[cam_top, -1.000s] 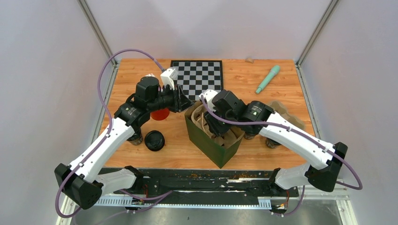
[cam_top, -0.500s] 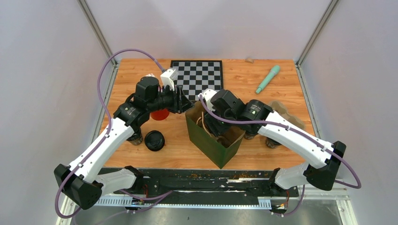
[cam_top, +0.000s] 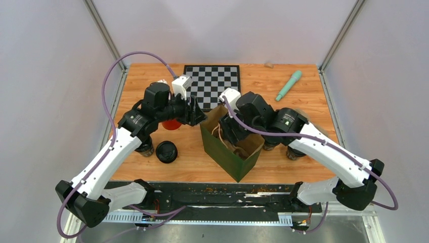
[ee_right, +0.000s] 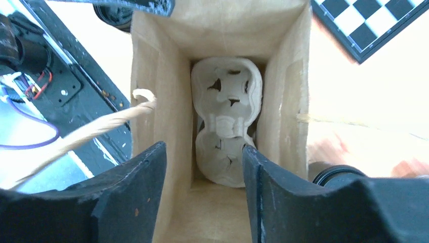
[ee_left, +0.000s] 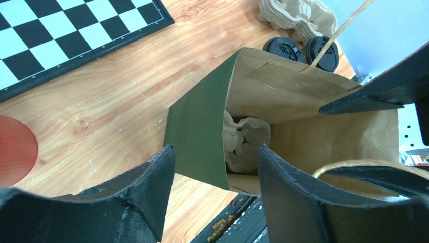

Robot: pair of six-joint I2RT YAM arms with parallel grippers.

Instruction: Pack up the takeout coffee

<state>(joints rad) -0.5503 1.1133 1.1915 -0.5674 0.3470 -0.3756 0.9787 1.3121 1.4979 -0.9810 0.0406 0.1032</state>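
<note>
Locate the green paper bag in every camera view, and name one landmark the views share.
Top external: the green paper bag stands at centre, just below the chessboard.
Left wrist: centre-right, mouth open; chessboard top left.
Right wrist: fills the middle, seen straight down its mouth; chessboard top right.
Shared landmark: the chessboard.

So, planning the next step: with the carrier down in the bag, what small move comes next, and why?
Probably swing the left pincer from the paper bag to the lidded cup left of it. The carrier lies empty in the bag, and this pincer is open, holding nothing.
</note>
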